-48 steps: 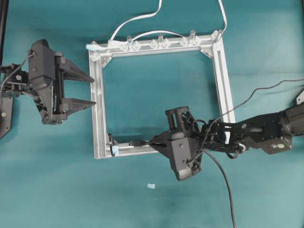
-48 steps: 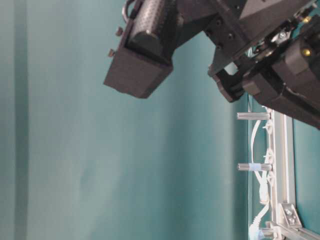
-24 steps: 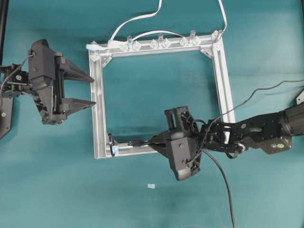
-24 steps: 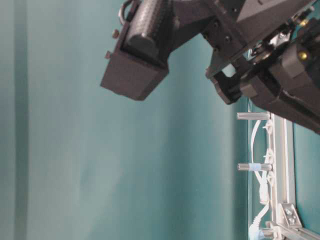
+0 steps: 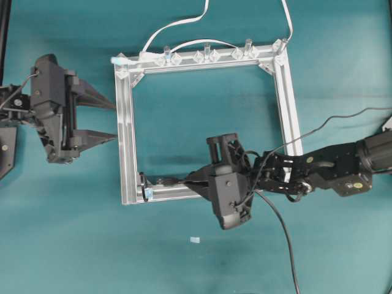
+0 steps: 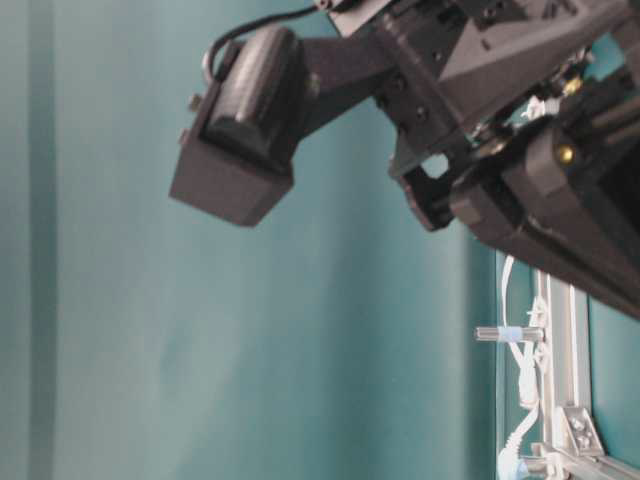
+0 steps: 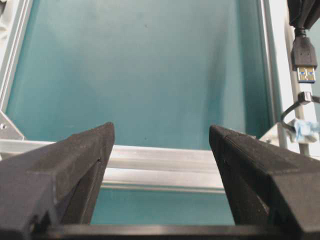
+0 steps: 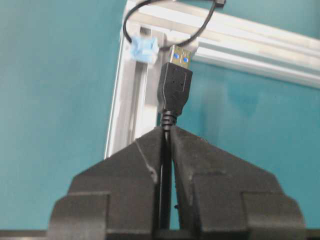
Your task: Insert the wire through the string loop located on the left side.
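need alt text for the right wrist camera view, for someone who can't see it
The right end effector, shut on the black wire, holds its metal USB plug right at the thin dark string loop. The loop arcs over the corner of an aluminium frame beside a pale blue tab, all on a teal surface.

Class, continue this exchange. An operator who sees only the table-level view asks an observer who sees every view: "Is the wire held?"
Observer: Yes, the right hand is shut on the wire just behind its plug.
Operator: Is the plug through the string loop?
Observer: Not yet; its tip stands just short of the string loop.
Operator: And the left hand?
Observer: The left hand is open and holds nothing, outside the frame.
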Available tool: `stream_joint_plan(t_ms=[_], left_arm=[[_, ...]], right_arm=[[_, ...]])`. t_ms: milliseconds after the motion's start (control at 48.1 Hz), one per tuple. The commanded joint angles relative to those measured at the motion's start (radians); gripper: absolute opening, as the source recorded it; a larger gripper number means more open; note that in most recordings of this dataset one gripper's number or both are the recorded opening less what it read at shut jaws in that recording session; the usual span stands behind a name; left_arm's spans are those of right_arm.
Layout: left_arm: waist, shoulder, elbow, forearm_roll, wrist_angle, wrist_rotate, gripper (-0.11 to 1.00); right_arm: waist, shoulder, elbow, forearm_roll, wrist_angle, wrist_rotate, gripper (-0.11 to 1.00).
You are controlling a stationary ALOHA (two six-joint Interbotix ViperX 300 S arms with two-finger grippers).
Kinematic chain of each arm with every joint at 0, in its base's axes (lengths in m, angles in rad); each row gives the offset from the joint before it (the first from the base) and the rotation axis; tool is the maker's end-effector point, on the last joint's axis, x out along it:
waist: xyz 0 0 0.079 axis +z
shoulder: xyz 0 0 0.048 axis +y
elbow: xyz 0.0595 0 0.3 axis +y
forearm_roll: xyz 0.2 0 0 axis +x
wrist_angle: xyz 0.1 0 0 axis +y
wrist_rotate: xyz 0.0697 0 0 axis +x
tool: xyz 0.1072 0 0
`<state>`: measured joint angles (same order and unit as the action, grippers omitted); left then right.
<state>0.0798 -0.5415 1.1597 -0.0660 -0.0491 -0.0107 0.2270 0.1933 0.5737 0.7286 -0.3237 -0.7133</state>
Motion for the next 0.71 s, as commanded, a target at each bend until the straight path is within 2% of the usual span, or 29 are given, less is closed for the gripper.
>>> stream_joint_plan(t_ms=[0,686], left_arm=[[-0.005,-0.029,0.0,0.003,0.011,-0.005,0.79],[-0.006,-0.183,0.063,0.003,0.123,-0.006,0.79]], right_arm=[[-0.003,-0.006,-0.035,-0.005,-0.005,0.0,0.07],[-0.018,0.084,-0.147,-0.003,-0.003,0.0,0.07]])
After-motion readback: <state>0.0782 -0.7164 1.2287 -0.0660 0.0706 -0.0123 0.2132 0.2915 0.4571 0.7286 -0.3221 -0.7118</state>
